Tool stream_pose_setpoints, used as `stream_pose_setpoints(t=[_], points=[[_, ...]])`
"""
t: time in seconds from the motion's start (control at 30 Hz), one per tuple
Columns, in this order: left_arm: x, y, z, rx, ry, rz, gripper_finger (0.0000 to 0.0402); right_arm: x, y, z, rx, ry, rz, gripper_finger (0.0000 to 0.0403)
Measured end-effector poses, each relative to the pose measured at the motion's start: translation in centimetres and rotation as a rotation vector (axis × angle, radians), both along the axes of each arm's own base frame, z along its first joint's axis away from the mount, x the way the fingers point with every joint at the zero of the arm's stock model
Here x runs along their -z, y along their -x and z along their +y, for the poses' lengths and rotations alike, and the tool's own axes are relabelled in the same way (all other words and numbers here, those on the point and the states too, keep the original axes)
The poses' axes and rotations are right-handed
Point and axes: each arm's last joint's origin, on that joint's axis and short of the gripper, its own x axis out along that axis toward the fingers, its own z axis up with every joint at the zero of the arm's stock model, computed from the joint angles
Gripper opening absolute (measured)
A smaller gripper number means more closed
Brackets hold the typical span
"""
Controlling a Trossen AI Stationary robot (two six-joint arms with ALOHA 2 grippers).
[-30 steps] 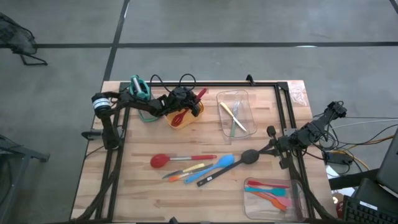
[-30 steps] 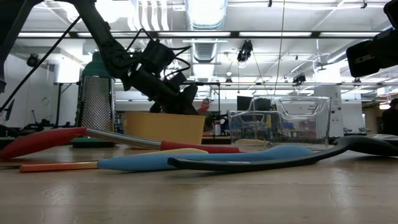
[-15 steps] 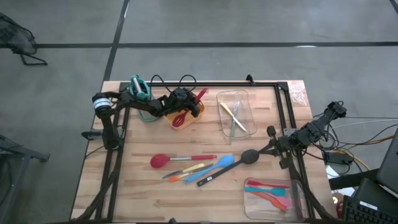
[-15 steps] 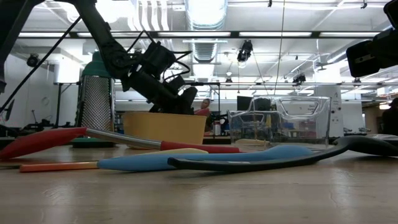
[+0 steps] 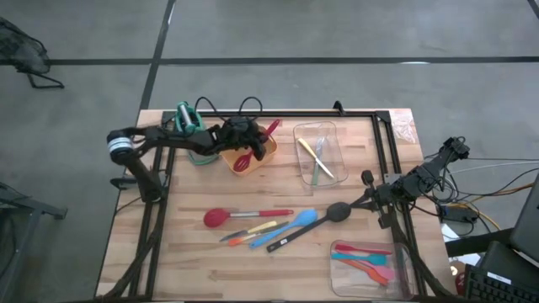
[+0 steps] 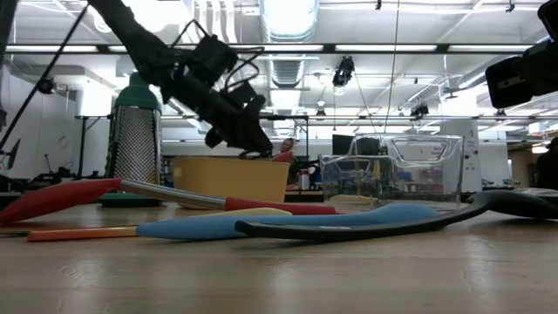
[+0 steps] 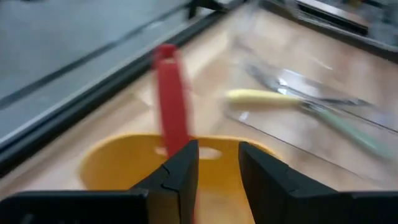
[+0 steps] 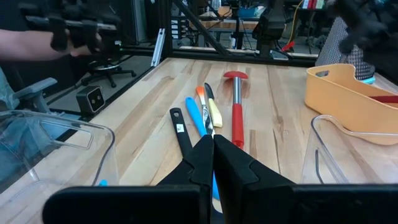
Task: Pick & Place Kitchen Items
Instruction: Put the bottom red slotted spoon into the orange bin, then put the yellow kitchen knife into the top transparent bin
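My left gripper [image 5: 259,143] hangs open just above the orange tub [image 5: 253,162] at the table's far left and holds nothing. A red utensil [image 5: 246,156] lies slanted in the tub, its handle end [image 7: 169,87] leaning over the far rim. The open fingers show in the left wrist view [image 7: 219,146]. A red spoon [image 5: 221,217], slim orange, yellow and blue spatulas [image 5: 282,227] and a black ladle [image 5: 316,223] lie flat on the table's middle. My right gripper [image 8: 213,149] is shut and empty at the table's right edge [image 5: 368,178].
A clear tray [image 5: 320,153] at the far middle holds a yellow and a green piece. Another clear tray [image 5: 368,261] at the near right holds pink, orange and teal utensils. A teal-handled grey grater [image 5: 187,119] stands left of the tub. Black frame rails run along the table's edges.
My left gripper has risen out of the orange tub and drawn back a little toward the table's left edge. It now hangs above the tub's rim. The red utensil stays in the tub.
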Motion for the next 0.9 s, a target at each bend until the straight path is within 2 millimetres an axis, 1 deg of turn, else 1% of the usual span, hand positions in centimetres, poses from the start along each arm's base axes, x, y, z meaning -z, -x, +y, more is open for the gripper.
stream_pose_setpoints(t=[0.1,0.2,0.33,0.4,0.53,0.7,0.8,0.9], points=[[-1.2,0.3,-1.3,0.113,0.005,0.008,0.0120,0.0,0.0,0.0,0.000,0.000,0.000,0.0008],[-2.2,0.4,-3.3,0.255,-0.005,0.012,0.0120,0.0,0.0,0.0,0.000,0.000,0.000,0.0008],[-3.1,0.4,-6.8,0.473,-0.022,0.034,0.0120,0.0,0.0,0.0,0.000,0.000,0.000,0.0008],[-3.4,0.3,-8.7,0.549,-0.018,0.036,0.0120,0.0,0.0,0.0,0.000,0.000,0.000,0.0008],[-3.4,0.0,-12.5,0.668,-0.004,0.044,0.0120,0.0,0.0,0.0,0.000,0.001,0.001,0.0008],[-2.9,0.0,-17.7,0.806,0.035,0.065,0.0120,0.0,0.0,0.0,0.000,0.000,0.001,0.0008],[-2.5,0.3,-20.5,0.817,0.026,0.079,0.0120,0.0,0.0,0.0,0.001,0.000,0.000,0.0008],[-1.7,0.4,-22.9,0.763,0.046,0.097,0.0120,0.0,0.0,0.0,0.000,0.000,0.000,0.0008]])
